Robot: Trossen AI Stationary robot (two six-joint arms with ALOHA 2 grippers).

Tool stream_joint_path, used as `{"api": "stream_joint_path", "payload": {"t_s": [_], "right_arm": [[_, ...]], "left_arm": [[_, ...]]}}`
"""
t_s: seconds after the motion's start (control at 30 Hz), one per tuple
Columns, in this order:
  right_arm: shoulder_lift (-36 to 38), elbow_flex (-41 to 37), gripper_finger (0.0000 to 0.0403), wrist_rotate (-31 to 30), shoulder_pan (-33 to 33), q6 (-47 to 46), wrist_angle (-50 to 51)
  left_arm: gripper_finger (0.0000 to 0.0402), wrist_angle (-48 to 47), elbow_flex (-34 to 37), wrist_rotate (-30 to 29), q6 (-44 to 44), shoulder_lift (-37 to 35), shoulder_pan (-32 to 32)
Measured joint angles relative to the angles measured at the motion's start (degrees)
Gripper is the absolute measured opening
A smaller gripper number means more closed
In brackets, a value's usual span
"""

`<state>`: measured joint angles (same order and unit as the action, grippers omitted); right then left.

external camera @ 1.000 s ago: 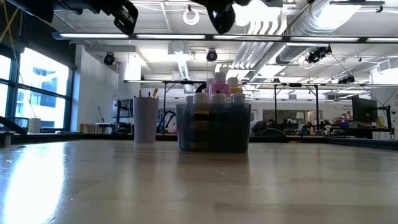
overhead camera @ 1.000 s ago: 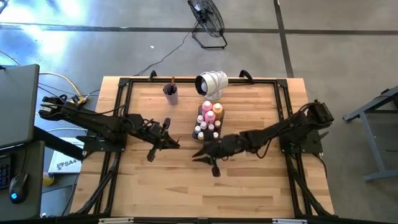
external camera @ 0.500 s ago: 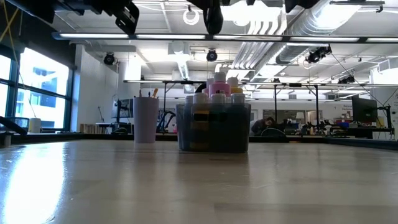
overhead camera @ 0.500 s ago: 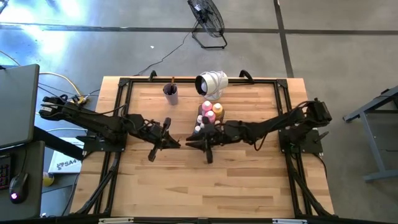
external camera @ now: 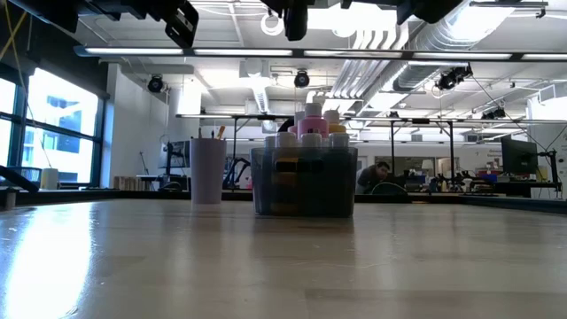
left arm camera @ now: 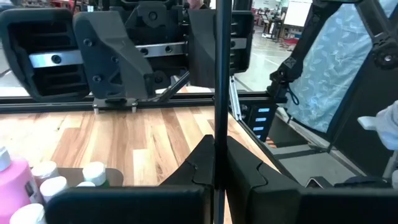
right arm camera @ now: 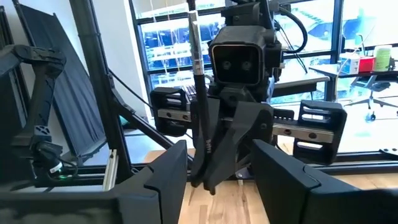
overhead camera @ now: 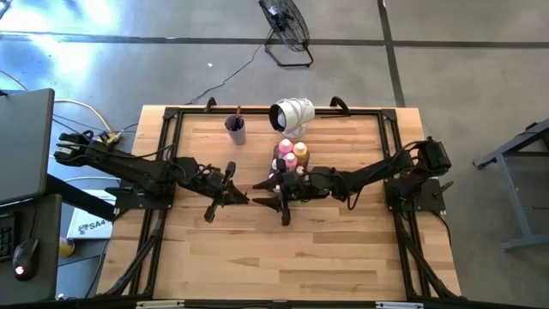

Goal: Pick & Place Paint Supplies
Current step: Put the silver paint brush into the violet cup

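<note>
**Two grippers facing over the tabletop, one brush between them**

Left gripper (overhead camera: 241, 196): clenched on a thin dark brush (left arm camera: 219, 93), held upright between its fingers (left arm camera: 245, 171), above mid-tabletop (overhead camera: 343, 249). Right gripper (overhead camera: 262, 190): fingers (right arm camera: 163, 171) spread, released, facing the left gripper and close to it, beside the tray (external camera: 304, 182). Bottles (overhead camera: 290, 160): pink, orange and white-capped, standing in the tray. Cup (overhead camera: 235, 130): lilac, near the tabletop's far edge, brushes inside.

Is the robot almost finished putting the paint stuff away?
Partly. Done: the paint bottles stand in the tray, and several brushes stick out of the purple cup. In hand: the left gripper is shut on a paintbrush above the table, and the open right gripper faces it. Left: putting that paintbrush away.
</note>
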<state>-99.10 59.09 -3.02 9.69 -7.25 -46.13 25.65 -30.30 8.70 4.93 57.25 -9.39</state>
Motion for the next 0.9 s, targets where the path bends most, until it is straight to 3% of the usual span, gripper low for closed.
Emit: {"api": "stream_joint_path", "payload": {"t_s": [0.27,0.5,0.7,0.9], "right_arm": [[-0.01,0.11,0.0166,0.19,0.04,1.07,-0.47],[-0.01,0.11,0.0165,0.19,0.04,1.47,-0.81],[-0.01,0.11,0.0162,0.09,0.04,1.51,-0.66],[-0.01,0.11,0.0117,0.17,0.00,2.75,-0.81]], "left_arm": [[0.0008,1.21,0.00,-2.03,0.44,1.25,0.00],[0.0008,9.88,0.02,-3.30,1.54,7.79,0.00],[0.0008,12.20,-0.13,-3.34,1.43,8.28,0.02],[0.0008,12.24,-0.15,-3.40,1.42,8.53,0.04]]}}
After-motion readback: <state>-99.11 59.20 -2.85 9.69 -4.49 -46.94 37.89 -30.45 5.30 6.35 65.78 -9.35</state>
